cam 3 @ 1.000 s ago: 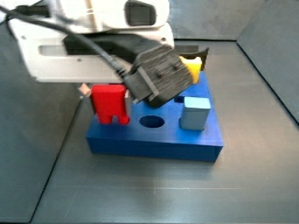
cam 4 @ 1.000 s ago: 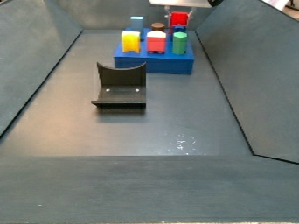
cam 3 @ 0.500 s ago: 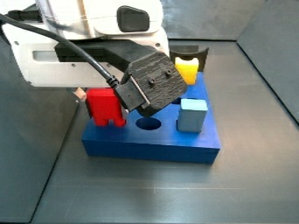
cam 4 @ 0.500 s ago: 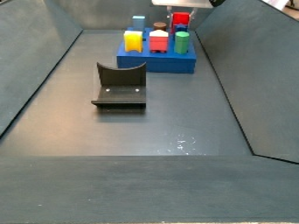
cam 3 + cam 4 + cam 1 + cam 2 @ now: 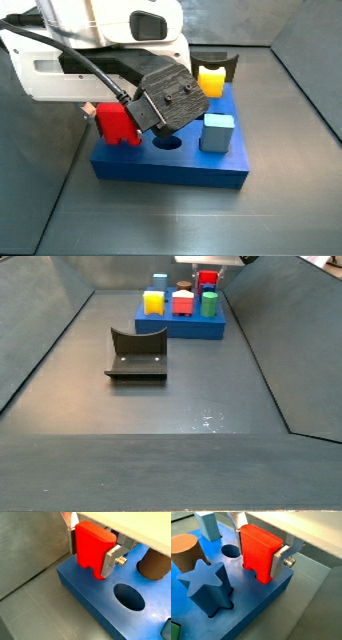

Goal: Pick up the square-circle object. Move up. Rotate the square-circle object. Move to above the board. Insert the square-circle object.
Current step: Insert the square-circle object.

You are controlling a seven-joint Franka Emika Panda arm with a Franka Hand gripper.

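The square-circle object (image 5: 90, 544), a bright red flat block, stands upright between the silver fingers (image 5: 111, 559) of my gripper (image 5: 91, 556), which is shut on it. Its two short legs point down and meet the top of the blue board (image 5: 83, 592) near a corner; their tips look partly sunk in. It shows the same way in a wrist view (image 5: 256, 552) on the board (image 5: 251, 602). In a side view the gripper (image 5: 120, 112) holds the red block (image 5: 116, 124) at the board's (image 5: 167, 168) left end. In a side view the board (image 5: 185, 326) is far off.
A brown cylinder (image 5: 184, 553), a blue star peg (image 5: 204, 587) and a grey-blue square peg (image 5: 218, 132) stand in the board, beside an open round hole (image 5: 130, 597). A yellow peg (image 5: 211, 80) stands at its back. The fixture (image 5: 138, 354) stands on the grey floor.
The gripper has come down a little with the red block; its legs now sit lower against the board's top. The blue board and its pegs have also slid a little.
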